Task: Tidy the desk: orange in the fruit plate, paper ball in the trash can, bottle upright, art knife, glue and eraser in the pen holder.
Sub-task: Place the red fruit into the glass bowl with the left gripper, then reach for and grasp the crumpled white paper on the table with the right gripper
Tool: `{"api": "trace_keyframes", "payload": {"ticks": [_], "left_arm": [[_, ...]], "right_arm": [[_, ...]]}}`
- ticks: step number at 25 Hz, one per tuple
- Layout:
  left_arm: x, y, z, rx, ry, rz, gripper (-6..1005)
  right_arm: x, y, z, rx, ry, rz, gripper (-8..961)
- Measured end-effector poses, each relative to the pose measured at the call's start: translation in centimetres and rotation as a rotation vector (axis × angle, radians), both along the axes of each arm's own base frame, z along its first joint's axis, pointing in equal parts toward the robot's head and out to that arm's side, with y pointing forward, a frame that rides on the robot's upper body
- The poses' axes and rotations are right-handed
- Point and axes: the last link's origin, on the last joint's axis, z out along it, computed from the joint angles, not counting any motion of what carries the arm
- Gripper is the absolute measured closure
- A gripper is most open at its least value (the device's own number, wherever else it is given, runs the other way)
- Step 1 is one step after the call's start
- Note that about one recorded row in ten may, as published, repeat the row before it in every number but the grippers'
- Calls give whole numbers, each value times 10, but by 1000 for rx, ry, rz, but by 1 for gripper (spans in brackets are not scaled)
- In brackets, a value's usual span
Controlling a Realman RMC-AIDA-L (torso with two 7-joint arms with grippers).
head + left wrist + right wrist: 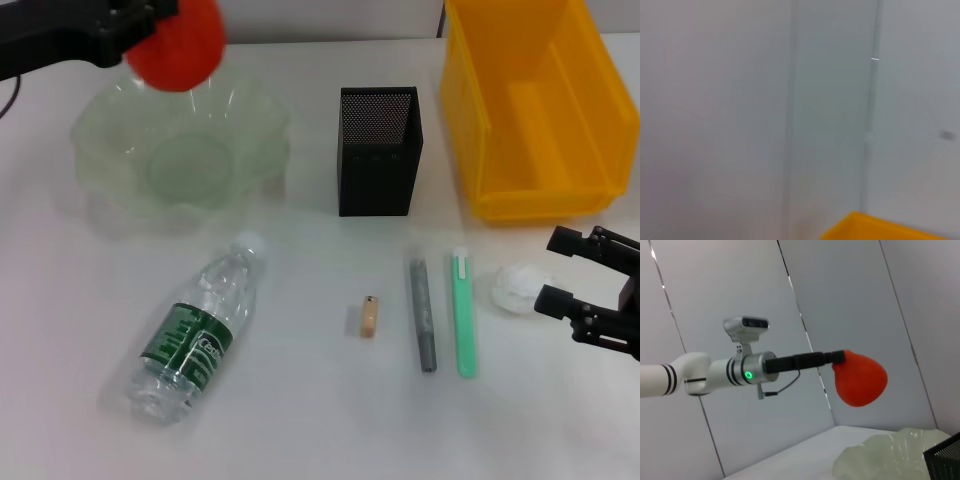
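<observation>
Up at the far left of the counter [300, 420], the left end effector [150, 35] is clamped on the orange [180, 45], holding it in the air over the far rim of the fruit plate [100, 135]. The relation that matters is vertical: the dish's bowl lies below the fruit and slightly nearer the robot, so a short move inward and down looks like all that a release needs. The right wrist view confirms the orange hanging clear above the pale-green rim, not touching it. The right end effector [575, 270] hovers at the right edge with its fingers apart, just beside the paper ball [520, 288], and the trash can [480, 120] stands beyond that. Between the arms lie the bottle [195, 335] on its side, the eraser [369, 316], a grey stick [422, 315] and a green stick [463, 312], all in front of the pen holder [378, 160].
</observation>
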Motion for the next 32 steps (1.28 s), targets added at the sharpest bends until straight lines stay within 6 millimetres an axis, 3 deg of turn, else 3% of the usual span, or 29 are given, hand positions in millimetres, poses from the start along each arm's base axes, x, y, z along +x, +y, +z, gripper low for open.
{"api": "trace_keyframes", "payload": {"ticks": [7, 11, 15, 20, 21, 24, 26, 27, 30, 32], "left_arm": [[-20, 0, 0, 141, -77, 50, 708], [-24, -5, 4, 185, -149, 52, 507], [-29, -16, 7, 188, -205, 42, 423], [-24, -52, 3, -3, -224, -86, 318], [-24, -61, 1, -61, -209, -124, 297], [-26, -79, -9, -197, -139, -183, 224], [-31, -89, -25, -333, -26, -187, 171], [-31, -89, -25, -333, -26, -187, 171], [-37, -93, -42, -438, 65, -159, 170], [-39, -93, -47, -461, 91, -141, 170]], "right_arm": [[-8, 10, 0, 7, 12, 27, 161], [-18, 20, 2, -1, 31, 51, 161], [-27, 31, 5, -35, 40, 57, 162], [-50, 55, 50, -210, -7, 15, 161], [-63, 61, 69, -289, -61, -1, 161], [-78, 67, 83, -350, -180, -31, 161], [-96, 75, 95, -410, -445, -148, 161], [-96, 75, 95, -410, -445, -148, 161], [-116, 76, 97, -433, -679, -226, 162], [-130, 76, 86, -441, -880, -278, 162]]}}
